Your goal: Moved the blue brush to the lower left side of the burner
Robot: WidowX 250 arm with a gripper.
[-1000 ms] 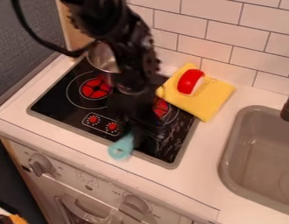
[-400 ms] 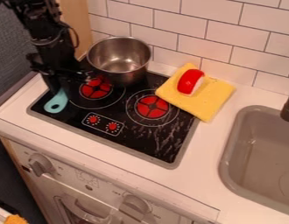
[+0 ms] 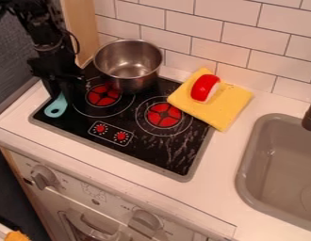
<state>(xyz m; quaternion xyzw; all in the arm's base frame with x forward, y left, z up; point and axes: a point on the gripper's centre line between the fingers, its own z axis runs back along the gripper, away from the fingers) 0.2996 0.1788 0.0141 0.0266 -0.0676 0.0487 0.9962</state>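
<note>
Counter front: white surface [image 3: 89,157], knobbed panel [image 3: 95,193] below, both on near side of cooktop [image 3: 151,153].
Sink: grey basin [image 3: 277,164], right of cooktop.
Dials: red pair [image 3: 110,132], near edge of cooktop.
Blue brush: handle end [image 3: 55,108] over cooktop's left corner, outside left burner [image 3: 102,95]; tilted, upper part hidden. Contact with glass: can't tell.
Gripper: pincer [image 3: 61,90] above cooktop's left corner, looks narrow, closed on brush.
Step in hand: placing, nearly done, I'd judge.
Do well: check handle is fully down on cooktop, keep it off the rim, then let go gently and lift straight up; a sideways exit could drag it.
Watch: steel pot [image 3: 128,61] at cooktop's back left, near the arm; don't knock it when leaving.
Cloth: yellow [image 3: 217,112], overlapping cooktop's right back edge, red-and-white item [image 3: 203,88] on top.
Wall: white tiles [image 3: 189,23] behind cooktop.
</note>
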